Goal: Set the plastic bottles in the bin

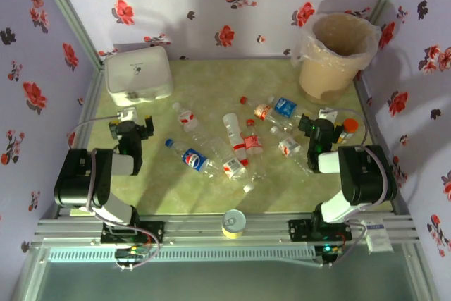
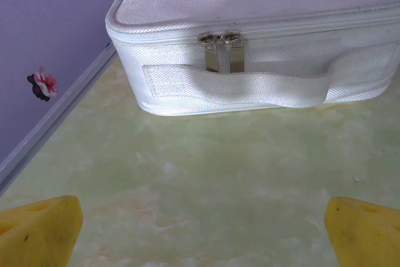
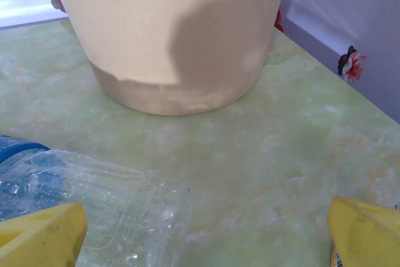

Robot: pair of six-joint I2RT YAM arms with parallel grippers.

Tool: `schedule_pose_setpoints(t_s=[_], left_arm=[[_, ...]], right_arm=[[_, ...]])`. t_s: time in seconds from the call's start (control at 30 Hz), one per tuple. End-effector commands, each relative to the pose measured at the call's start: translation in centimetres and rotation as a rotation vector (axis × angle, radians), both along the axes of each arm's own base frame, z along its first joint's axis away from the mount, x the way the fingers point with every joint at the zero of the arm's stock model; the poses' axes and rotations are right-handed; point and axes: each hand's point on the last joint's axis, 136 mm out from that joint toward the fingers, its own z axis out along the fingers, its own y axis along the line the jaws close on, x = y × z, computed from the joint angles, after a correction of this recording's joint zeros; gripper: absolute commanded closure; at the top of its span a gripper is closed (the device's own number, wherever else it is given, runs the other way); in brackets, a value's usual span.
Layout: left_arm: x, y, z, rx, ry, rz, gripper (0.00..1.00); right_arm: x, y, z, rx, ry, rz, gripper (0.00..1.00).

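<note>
Several clear plastic bottles lie scattered mid-table: one with a blue label (image 1: 190,160), one with a white label (image 1: 187,119), red-labelled ones (image 1: 251,142) and a blue-labelled one (image 1: 284,107). The beige bin (image 1: 335,51), lined with a clear bag, stands at the back right. My left gripper (image 1: 134,125) hovers open at the left, with bare table between its yellow fingertips (image 2: 37,232). My right gripper (image 1: 316,126) is open near the bin's wall (image 3: 169,29). A clear bottle (image 3: 94,198) lies by its left fingertip (image 3: 44,239), untouched.
A white zipped box (image 1: 139,73) sits at the back left, close ahead of the left gripper (image 2: 203,236). An orange-capped vial (image 1: 349,126) lies right of the right gripper (image 3: 206,236). A yellow-rimmed tin (image 1: 234,222) rests at the front edge. Floral walls enclose the table.
</note>
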Motion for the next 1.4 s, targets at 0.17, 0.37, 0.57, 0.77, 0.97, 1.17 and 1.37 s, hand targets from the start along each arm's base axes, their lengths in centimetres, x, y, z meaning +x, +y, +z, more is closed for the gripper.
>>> schedule_pose_setpoints(t_s=[0.17, 0.37, 0.57, 0.77, 0.97, 1.17, 1.37], left_arm=[[0.1, 0.6, 0.6, 0.012, -0.026, 0.026, 0.00], [0.1, 1.1, 0.4, -0.004, -0.015, 0.023, 0.00], [0.2, 1.0, 0.5, -0.004, -0.016, 0.022, 0.00], [0.2, 1.0, 0.4, -0.005, -0.014, 0.020, 0.00], [0.2, 1.0, 0.4, -0.029, -0.017, 0.021, 0.00], [0.3, -0.7, 2.5, 0.016, -0.003, -0.056, 0.00], [-1.0, -0.8, 10.8, -0.110, -0.063, 0.007, 0.00]], right_arm=[[0.1, -0.2, 0.4, 0.003, -0.023, -0.009, 0.01], [0.1, -0.2, 0.4, 0.005, -0.022, -0.007, 0.01], [0.2, -0.2, 0.4, 0.009, -0.019, -0.006, 0.01], [0.3, -0.2, 0.3, 0.015, -0.017, -0.002, 0.00], [0.2, -0.5, 0.3, 0.020, -0.018, -0.011, 0.00], [0.1, -0.2, 1.2, 0.010, -0.003, 0.001, 0.00], [0.2, 2.1, 6.8, -0.057, 0.031, 0.057, 0.00]])
